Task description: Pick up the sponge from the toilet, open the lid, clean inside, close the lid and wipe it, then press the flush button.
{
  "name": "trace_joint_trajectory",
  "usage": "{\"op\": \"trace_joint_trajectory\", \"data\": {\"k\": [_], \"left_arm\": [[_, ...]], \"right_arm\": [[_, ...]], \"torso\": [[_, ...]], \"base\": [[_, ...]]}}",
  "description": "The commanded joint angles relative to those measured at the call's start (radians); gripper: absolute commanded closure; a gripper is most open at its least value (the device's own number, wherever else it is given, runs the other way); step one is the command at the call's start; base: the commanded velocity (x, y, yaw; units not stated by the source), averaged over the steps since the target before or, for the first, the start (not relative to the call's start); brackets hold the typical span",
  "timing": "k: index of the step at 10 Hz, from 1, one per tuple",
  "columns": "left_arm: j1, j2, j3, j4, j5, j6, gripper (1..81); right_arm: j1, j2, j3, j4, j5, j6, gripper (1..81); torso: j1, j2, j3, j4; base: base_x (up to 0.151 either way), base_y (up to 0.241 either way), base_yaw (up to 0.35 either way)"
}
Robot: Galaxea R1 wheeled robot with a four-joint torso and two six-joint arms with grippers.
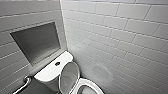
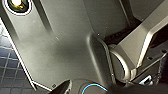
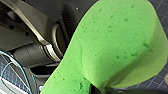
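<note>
Sponge (image 3: 112,45) first: you had it clenched in the right pincer (image 3: 100,89), bright green and bulging large across the right wrist view, crumpled where the dark tips bit into it; so the task's thing sat in that grip, with dark floor tiles (image 3: 160,7) behind it. Of the left pincer you could not tell whether it was released or clenched.

Reading the head view from left to right: a grab bar (image 1: 23,85) lay at 8 o'clock; a recessed niche (image 1: 37,41) sat at 9 o'clock; the toilet (image 1: 53,82) came in below centre, its tank top (image 1: 47,72) carrying the flush button (image 1: 57,63) at about 7 o'clock; the lid (image 1: 68,75) stood raised just beside the tank at 6 o'clock, greyish underside showing; the bowl (image 1: 93,83) showed its rim at 5 o'clock; pale tiled wall (image 1: 125,37) ran from 12 round to 4 o'clock.

With the lid up and the sponge in the grip, I judged the step in hand to be cleaning inside; the next move would have called for lowering the sponge into the bowl, clear of the upright lid, with the grip kept firm.

Count: one sponge; one toilet; one lid; one flush button; one grab bar; one niche.
</note>
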Motion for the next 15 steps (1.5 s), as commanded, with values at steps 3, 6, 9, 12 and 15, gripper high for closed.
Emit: {"op": "trace_joint_trajectory", "data": {"k": [3, 6, 9, 12, 15], "left_arm": [[0.021, -0.050, 0.077, -0.020, 0.034, 0.006, 1.0], [0.023, -0.078, 0.134, -0.040, 0.034, 0.009, 1.0], [0.028, -0.068, 0.133, -0.040, 0.037, 0.010, 1.0], [0.029, -0.056, 0.131, -0.038, 0.037, 0.010, 1.0], [0.029, -0.042, 0.130, -0.033, 0.037, 0.010, 1.0]], "right_arm": [[0.033, -0.222, 0.290, 0.032, 0.111, -0.027, 81.1], [0.125, -0.429, 0.602, 0.045, 0.074, 0.000, 81.1], [0.223, -0.579, 0.755, 0.045, 0.048, 0.130, 81.1], [0.296, -0.694, 0.864, 0.043, 0.048, 0.218, 81.1], [0.354, -0.756, 0.932, 0.045, 0.048, 0.221, 81.1]], "torso": [[0.000, 0.000, 0.000, 0.000], [0.000, 0.000, 0.000, 0.000], [0.000, 0.000, 0.000, 0.000], [0.000, 0.000, 0.000, 0.000], [0.000, 0.000, 0.039, 0.105]], "base": [[0.000, 0.000, 0.000], [0.000, 0.000, 0.000], [0.000, 0.000, 0.000], [0.000, 0.000, 0.000], [0.000, 0.000, 0.000]]}}
